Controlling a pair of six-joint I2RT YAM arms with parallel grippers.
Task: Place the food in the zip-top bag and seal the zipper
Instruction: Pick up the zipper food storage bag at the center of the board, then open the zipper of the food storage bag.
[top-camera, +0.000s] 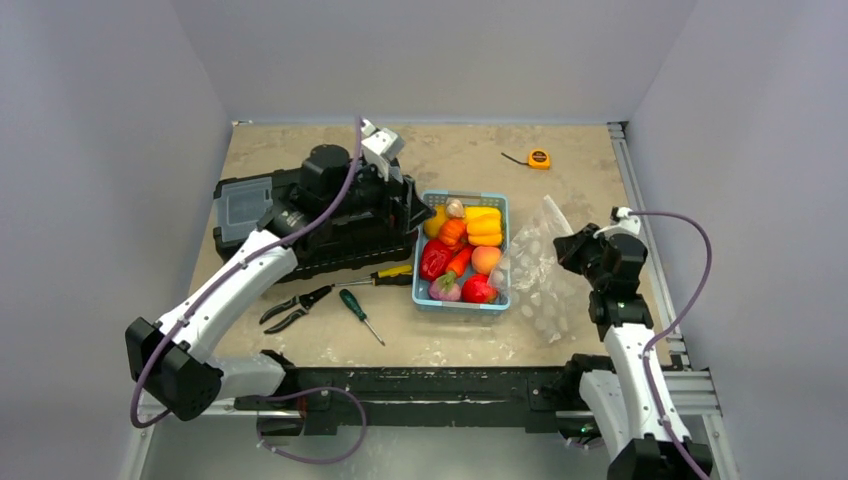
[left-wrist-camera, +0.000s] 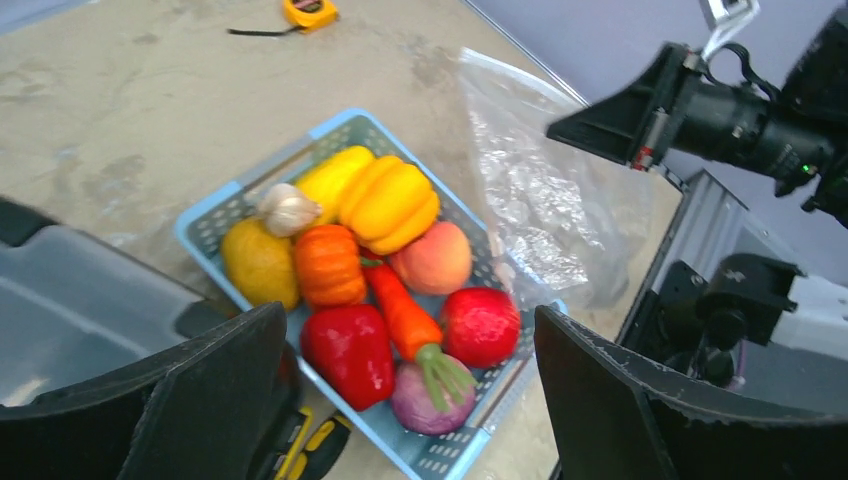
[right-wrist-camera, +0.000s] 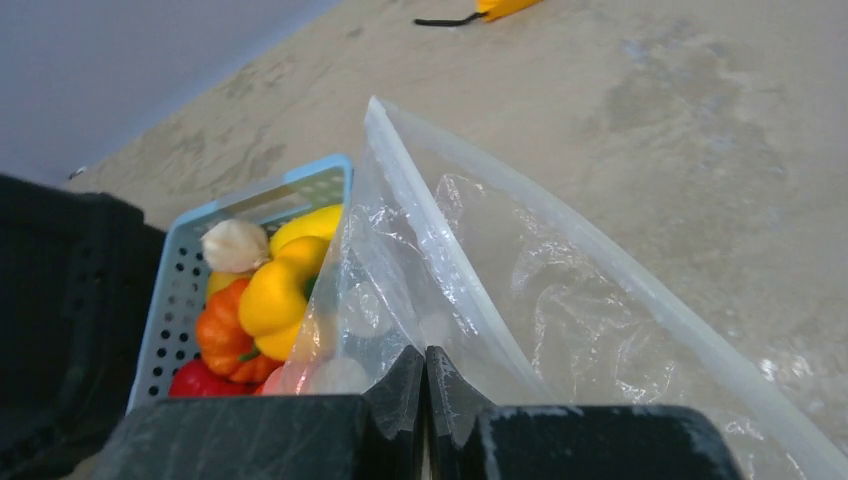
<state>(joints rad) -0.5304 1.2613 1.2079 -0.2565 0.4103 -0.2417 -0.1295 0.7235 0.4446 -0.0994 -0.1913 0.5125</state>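
Observation:
The food (top-camera: 462, 250) fills a light blue slotted basket (top-camera: 460, 306): red pepper (left-wrist-camera: 350, 350), carrot (left-wrist-camera: 400, 310), red apple (left-wrist-camera: 480, 325), purple onion (left-wrist-camera: 430, 400), yellow pepper (left-wrist-camera: 390, 205) and others. My left gripper (left-wrist-camera: 410, 400) hangs open over the basket's left end (top-camera: 410, 205), touching nothing. The clear zip-top bag (top-camera: 540, 270) lies right of the basket, leaning on it. My right gripper (right-wrist-camera: 425, 365) is shut on one lip of the bag's mouth and holds it raised (top-camera: 575, 248). The whitish zipper (right-wrist-camera: 600, 268) runs along the parted mouth. No food shows inside the bag.
A black toolbox (top-camera: 300, 215) sits left of the basket under my left arm. Pliers (top-camera: 290, 310), a green screwdriver (top-camera: 358, 312) and a yellow-black screwdriver (top-camera: 385, 277) lie in front of it. A yellow tape measure (top-camera: 539, 158) rests at the back. A metal rail (top-camera: 640, 200) borders the right edge.

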